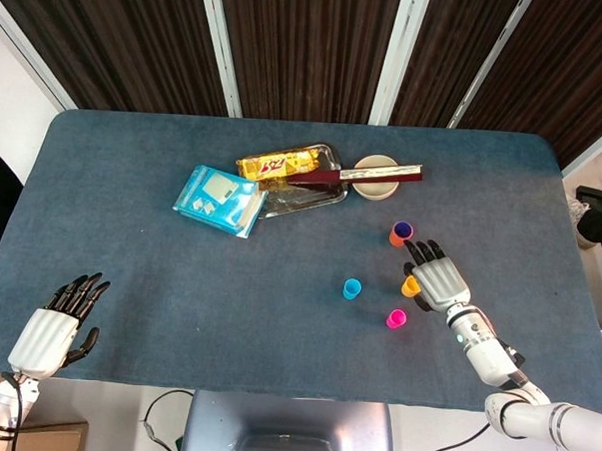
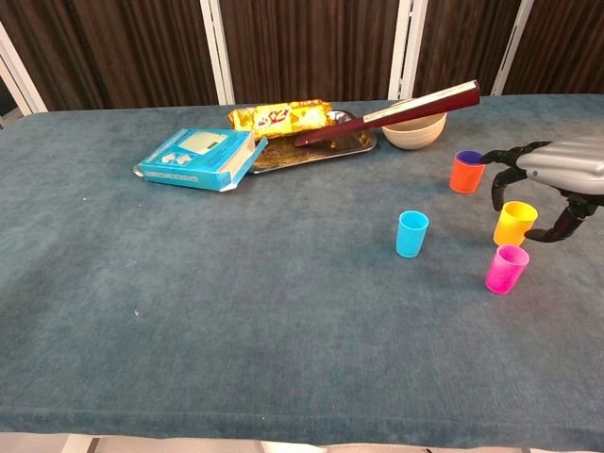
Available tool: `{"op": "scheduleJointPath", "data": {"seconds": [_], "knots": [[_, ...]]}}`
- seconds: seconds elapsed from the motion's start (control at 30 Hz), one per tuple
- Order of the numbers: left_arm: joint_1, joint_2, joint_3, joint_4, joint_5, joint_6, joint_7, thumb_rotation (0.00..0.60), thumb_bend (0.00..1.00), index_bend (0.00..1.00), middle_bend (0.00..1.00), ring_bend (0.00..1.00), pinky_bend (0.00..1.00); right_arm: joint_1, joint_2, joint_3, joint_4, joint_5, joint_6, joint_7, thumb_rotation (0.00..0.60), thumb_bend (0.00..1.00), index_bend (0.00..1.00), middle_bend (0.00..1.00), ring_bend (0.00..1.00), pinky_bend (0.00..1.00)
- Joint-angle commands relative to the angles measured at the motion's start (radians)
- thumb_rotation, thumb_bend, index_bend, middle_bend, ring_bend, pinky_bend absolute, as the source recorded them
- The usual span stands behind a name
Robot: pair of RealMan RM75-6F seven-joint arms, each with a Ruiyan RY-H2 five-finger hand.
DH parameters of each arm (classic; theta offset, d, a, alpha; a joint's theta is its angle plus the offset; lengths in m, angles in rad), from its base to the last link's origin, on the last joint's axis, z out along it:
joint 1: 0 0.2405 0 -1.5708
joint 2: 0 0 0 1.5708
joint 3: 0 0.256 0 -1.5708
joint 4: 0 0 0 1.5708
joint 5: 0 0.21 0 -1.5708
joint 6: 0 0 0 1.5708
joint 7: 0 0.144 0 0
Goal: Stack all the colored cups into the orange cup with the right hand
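Observation:
The orange cup [image 1: 402, 234] [image 2: 466, 174] stands upright with a purple cup [image 2: 470, 157] nested inside it. Nearer the front stand a yellow cup [image 2: 514, 223] [image 1: 409, 287], a pink cup [image 1: 397, 319] [image 2: 507, 268] and a blue cup [image 1: 352, 288] [image 2: 411, 233], all upright and apart. My right hand [image 1: 438, 280] [image 2: 557, 166] is low beside the yellow cup. Its fingers reach around the cup's far side and its thumb hangs to the cup's right, gripping nothing. My left hand [image 1: 55, 328] rests at the near left corner, fingers spread and empty.
At the back are a blue box [image 1: 217, 199] [image 2: 198, 156] and a metal tray [image 1: 304, 193]. A yellow snack pack [image 1: 279, 166] [image 2: 280, 117] lies on the tray. A dark red fan [image 1: 375, 174] [image 2: 396, 111] lies across a beige bowl [image 1: 375, 187] [image 2: 413, 134].

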Motion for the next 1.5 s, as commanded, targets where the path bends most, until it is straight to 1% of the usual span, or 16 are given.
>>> {"op": "scheduleJointPath", "data": {"seconds": [0.03, 0.1, 0.23, 0.37, 0.43, 0.47, 0.57, 0.63, 0.73, 0.9, 1.03, 1.17, 1.23, 1.5], "knots": [[0.001, 0.0, 0.001, -0.001, 0.002, 0.002, 0.002, 0.6, 0.48, 0.0, 0.01, 0.04, 0.17, 0.002, -0.006, 0.003, 0.004, 0.006, -0.004, -0.006, 0.6, 0.43, 0.51, 0.0, 0.0, 0.0], [0.001, -0.001, 0.001, -0.001, 0.004, 0.004, 0.004, 0.6, 0.48, 0.0, 0.01, 0.04, 0.17, 0.004, -0.012, 0.007, 0.009, 0.009, -0.002, -0.01, 0.6, 0.43, 0.53, 0.0, 0.0, 0.0], [0.001, -0.001, 0.001, -0.001, 0.001, 0.0, 0.005, 0.6, 0.48, 0.0, 0.01, 0.04, 0.17, 0.002, -0.012, 0.015, 0.006, 0.014, 0.007, -0.013, 0.6, 0.43, 0.59, 0.01, 0.0, 0.0], [0.001, 0.0, 0.0, -0.001, -0.001, -0.001, 0.003, 0.6, 0.48, 0.0, 0.01, 0.04, 0.17, -0.007, 0.014, 0.044, -0.024, 0.015, 0.039, 0.026, 0.6, 0.43, 0.59, 0.01, 0.0, 0.0], [0.001, 0.0, -0.001, -0.001, -0.002, 0.0, 0.003, 0.6, 0.48, 0.0, 0.01, 0.04, 0.17, -0.008, 0.031, 0.078, -0.041, 0.023, 0.06, 0.061, 0.6, 0.43, 0.59, 0.01, 0.0, 0.0], [0.0, -0.001, -0.001, 0.0, -0.003, -0.002, 0.003, 0.6, 0.48, 0.0, 0.01, 0.04, 0.17, -0.003, 0.037, 0.103, -0.045, 0.034, 0.069, 0.078, 0.6, 0.43, 0.59, 0.02, 0.0, 0.0], [-0.002, -0.003, -0.002, 0.0, -0.006, -0.008, 0.006, 0.6, 0.48, 0.0, 0.01, 0.04, 0.17, 0.025, 0.041, 0.165, -0.038, 0.085, 0.062, 0.093, 0.6, 0.43, 0.59, 0.03, 0.0, 0.0], [-0.004, -0.006, -0.002, 0.0, -0.006, -0.012, 0.011, 0.6, 0.48, 0.0, 0.01, 0.04, 0.17, 0.059, 0.03, 0.209, -0.015, 0.14, 0.049, 0.075, 0.6, 0.43, 0.59, 0.03, 0.0, 0.0], [-0.006, -0.01, -0.002, 0.001, -0.006, -0.016, 0.017, 0.6, 0.48, 0.0, 0.01, 0.04, 0.17, 0.111, -0.008, 0.244, 0.048, 0.222, 0.034, 0.006, 0.6, 0.43, 0.59, 0.03, 0.0, 0.0], [-0.007, -0.01, -0.004, 0.004, -0.011, -0.021, 0.015, 0.6, 0.48, 0.0, 0.01, 0.04, 0.17, 0.173, -0.08, 0.248, 0.146, 0.35, 0.007, -0.112, 0.6, 0.43, 0.58, 0.03, 0.0, 0.0], [-0.007, -0.008, -0.004, 0.006, -0.012, -0.02, 0.011, 0.6, 0.48, 0.0, 0.01, 0.04, 0.17, 0.192, -0.125, 0.238, 0.208, 0.387, -0.005, -0.137, 0.6, 0.43, 0.58, 0.03, 0.0, 0.0], [-0.007, -0.007, -0.005, 0.006, -0.014, -0.02, 0.01, 0.6, 0.48, 0.0, 0.01, 0.04, 0.17, 0.206, -0.164, 0.23, 0.267, 0.402, -0.028, -0.14, 0.6, 0.43, 0.58, 0.03, 0.0, 0.0], [-0.007, -0.007, -0.005, 0.006, -0.015, -0.02, 0.01, 0.6, 0.48, 0.0, 0.01, 0.04, 0.17, 0.209, -0.172, 0.229, 0.28, 0.402, -0.033, -0.134, 0.6, 0.43, 0.58, 0.03, 0.0, 0.0], [-0.009, -0.009, -0.005, 0.006, -0.015, -0.023, 0.011, 0.6, 0.48, 0.0, 0.01, 0.04, 0.17, 0.204, -0.17, 0.22, 0.272, 0.378, -0.03, -0.112, 0.6, 0.43, 0.58, 0.03, 0.0, 0.0]]}}
